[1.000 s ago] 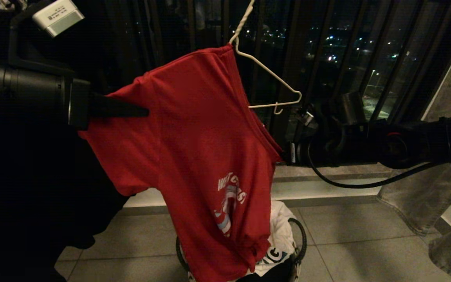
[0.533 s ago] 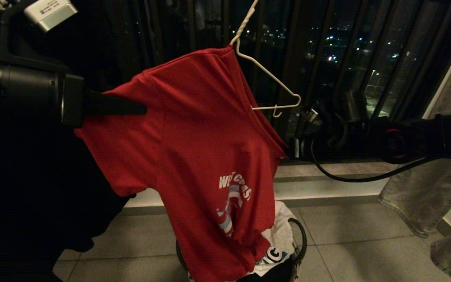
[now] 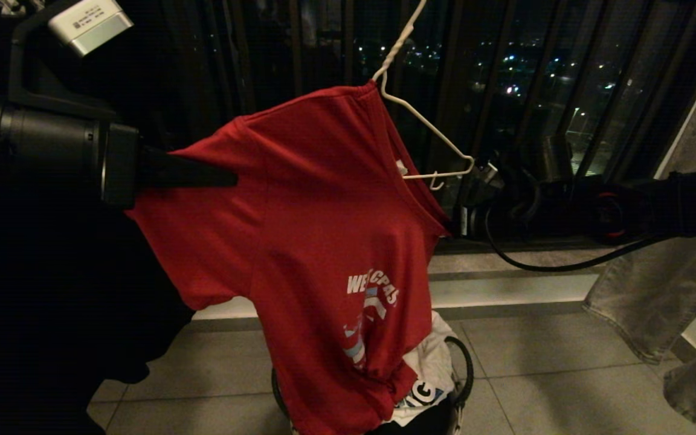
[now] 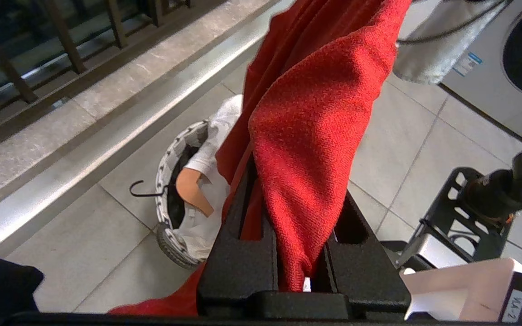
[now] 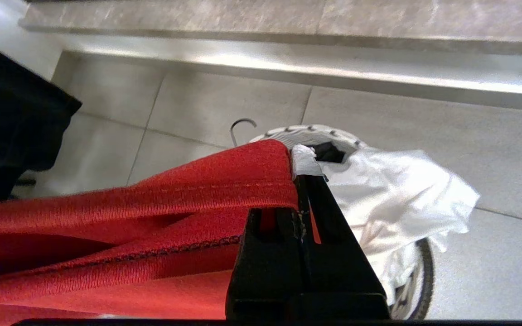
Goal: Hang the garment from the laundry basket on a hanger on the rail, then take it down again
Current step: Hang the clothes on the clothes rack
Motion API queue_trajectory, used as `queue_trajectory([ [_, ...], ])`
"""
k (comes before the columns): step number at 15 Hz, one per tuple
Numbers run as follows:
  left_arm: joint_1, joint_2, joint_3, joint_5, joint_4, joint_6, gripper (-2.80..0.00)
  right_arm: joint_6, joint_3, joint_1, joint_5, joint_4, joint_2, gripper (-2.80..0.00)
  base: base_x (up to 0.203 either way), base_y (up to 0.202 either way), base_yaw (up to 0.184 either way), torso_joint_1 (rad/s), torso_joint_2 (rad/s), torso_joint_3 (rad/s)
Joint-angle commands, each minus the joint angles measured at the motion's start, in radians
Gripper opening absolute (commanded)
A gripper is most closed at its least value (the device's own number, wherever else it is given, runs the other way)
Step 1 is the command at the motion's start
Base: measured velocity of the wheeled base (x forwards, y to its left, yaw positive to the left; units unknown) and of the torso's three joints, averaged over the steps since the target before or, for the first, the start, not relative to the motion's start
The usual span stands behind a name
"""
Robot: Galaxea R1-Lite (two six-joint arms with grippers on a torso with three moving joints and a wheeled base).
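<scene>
Both grippers, left (image 3: 227,176) and right (image 5: 304,213), clamp the shirt (image 3: 324,229); hanger (image 3: 426,130) half-inserted between them. Stretch collar steadily.

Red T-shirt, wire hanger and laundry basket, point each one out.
red T-shirt (image 3: 318,199): head view, chest panel.
wire hanger (image 3: 426,124): head view, bare sloping arm.
laundry basket (image 4: 166,158): left wrist view, woven rim.

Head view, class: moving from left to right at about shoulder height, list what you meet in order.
Left gripper → red T-shirt → white wire hanger → right arm → grey curtain.
</scene>
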Motion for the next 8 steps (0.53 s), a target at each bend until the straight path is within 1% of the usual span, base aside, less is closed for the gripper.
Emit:
queue_trajectory([
  [1, -0.013, 0.001, 0.005, -0.002, 0.002, 0.002, -2.80, 0.002, -0.014, -0.010, 0.002, 0.003, 0.007, -2.80, 0.000, 0.000, 0.000, 0.000, 0.00, 0.000],
  [8, -0.014, 0.019, 0.005, 0.003, 0.002, 0.010, -2.80, 0.001, -0.051, -0.061, 0.002, 0.008, 0.010, -2.80, 0.000, 0.000, 0.000, 0.000, 0.00, 0.000],
])
